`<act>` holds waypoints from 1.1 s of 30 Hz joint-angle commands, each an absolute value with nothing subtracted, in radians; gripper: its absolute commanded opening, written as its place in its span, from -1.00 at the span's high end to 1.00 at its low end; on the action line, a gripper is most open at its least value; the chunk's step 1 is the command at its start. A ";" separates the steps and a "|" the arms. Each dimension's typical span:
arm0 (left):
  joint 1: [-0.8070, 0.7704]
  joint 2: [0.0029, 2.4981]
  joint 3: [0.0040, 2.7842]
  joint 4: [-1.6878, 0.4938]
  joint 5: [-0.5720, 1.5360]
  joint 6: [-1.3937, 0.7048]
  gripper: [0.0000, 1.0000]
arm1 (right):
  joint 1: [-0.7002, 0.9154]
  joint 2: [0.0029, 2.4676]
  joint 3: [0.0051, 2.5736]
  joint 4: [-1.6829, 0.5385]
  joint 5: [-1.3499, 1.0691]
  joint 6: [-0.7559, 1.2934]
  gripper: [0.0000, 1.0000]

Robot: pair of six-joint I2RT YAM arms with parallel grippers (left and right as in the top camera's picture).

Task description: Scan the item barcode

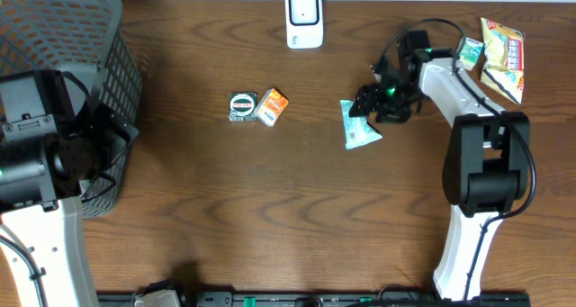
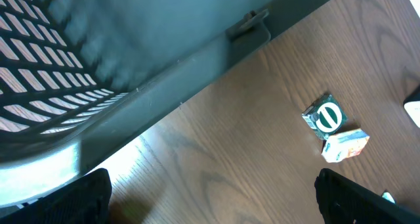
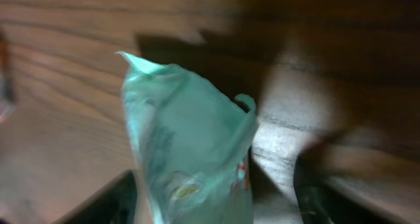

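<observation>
The teal packet (image 1: 361, 130) lies flat on the counter, right of centre and nearer the far edge than the near one. It is well apart from the white scanner (image 1: 304, 19), which stands upright at the middle of the far edge. The right hand (image 1: 367, 107) hangs over the packet's far end. In the wrist view its fingers (image 3: 121, 201) stand apart on either side of the crumpled film. One is close against the packet's edge, and bare wood shows between the packet and the other. The right hand is partly open and straddles the packet without pinching it, so the counter appears to carry the packet's weight. I judge this a poor place for a read, because the packet sits off to one side of the scanner's face.

The left hand (image 2: 213, 201) is spread fully and holds nothing. It is parked beside the grey basket (image 1: 108, 37) at the far left corner, probably to keep the middle of the counter free.

A square green pack (image 1: 243, 106) and an orange box (image 1: 272, 106) sit touching near the centre, and more snack packets (image 1: 502, 55) lie at the far right corner. These are likely other items waiting.
</observation>
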State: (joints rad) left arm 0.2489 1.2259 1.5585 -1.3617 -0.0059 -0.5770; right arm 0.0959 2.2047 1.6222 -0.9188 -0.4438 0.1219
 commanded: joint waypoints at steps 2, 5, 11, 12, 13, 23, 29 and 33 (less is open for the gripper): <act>0.254 1.221 1.569 -1.365 -0.012 -0.581 -0.96 | 0.093 2.210 1.573 -0.900 -0.469 0.134 0.57; 0.254 1.221 1.569 -1.365 -0.012 -0.581 -0.95 | 0.093 2.210 1.575 -0.899 -0.605 0.081 0.98; 0.254 1.221 1.569 -1.365 -0.012 -0.581 -0.95 | 0.091 2.204 1.584 -0.904 -0.825 0.080 0.98; 0.254 1.221 1.569 -1.365 -0.012 -0.581 -0.95 | 0.092 2.199 1.586 -0.902 -0.867 0.080 0.98; 0.254 1.221 1.569 -1.365 -0.012 -0.581 -0.95 | 0.092 2.192 1.589 -0.902 -0.899 0.079 0.97; 0.254 1.221 1.569 -1.365 -0.012 -0.581 -0.95 | 0.105 2.015 1.592 -0.891 -0.979 0.062 0.98; 0.254 1.221 1.569 -1.365 -0.012 -0.581 -0.95 | 0.126 1.943 1.591 -0.835 -1.063 0.067 0.98; 0.254 1.221 1.569 -1.365 -0.012 -0.581 -0.95 | 0.169 1.949 1.591 -0.799 -1.196 0.073 0.98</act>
State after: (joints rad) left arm 0.2489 1.2259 1.5585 -1.3617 -0.0063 -0.5770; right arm 0.1333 1.9495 1.5826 -0.8131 -1.0473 0.0822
